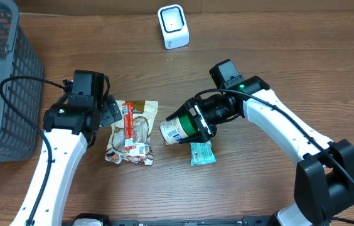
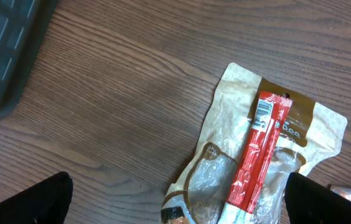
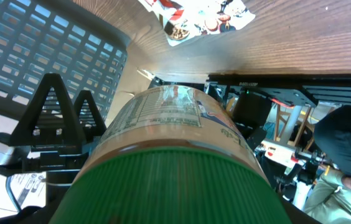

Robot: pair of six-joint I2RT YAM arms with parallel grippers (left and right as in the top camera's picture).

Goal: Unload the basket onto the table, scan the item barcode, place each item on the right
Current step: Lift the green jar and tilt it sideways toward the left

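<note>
1. Right gripper (image 1: 197, 122): fingers clamped on the lid end of the green-lidded jar (image 1: 178, 129), which is held on its side at the centre of the scene, its label showing from above.
2. Left gripper (image 1: 108, 114): fingers (image 2: 35, 199) wide apart and empty, just left of the snack pouch (image 1: 133, 133) on the tabletop (image 1: 258, 56).
3. Red stick packet (image 2: 256, 155): lies on the pouch, with a barcode at one end.
4. Teal sachet (image 1: 202, 152): just near of the jar.
5. White scanner (image 1: 173, 26): far side, well apart from the jar.
6. Grey basket (image 1: 1, 75): far left.
</note>
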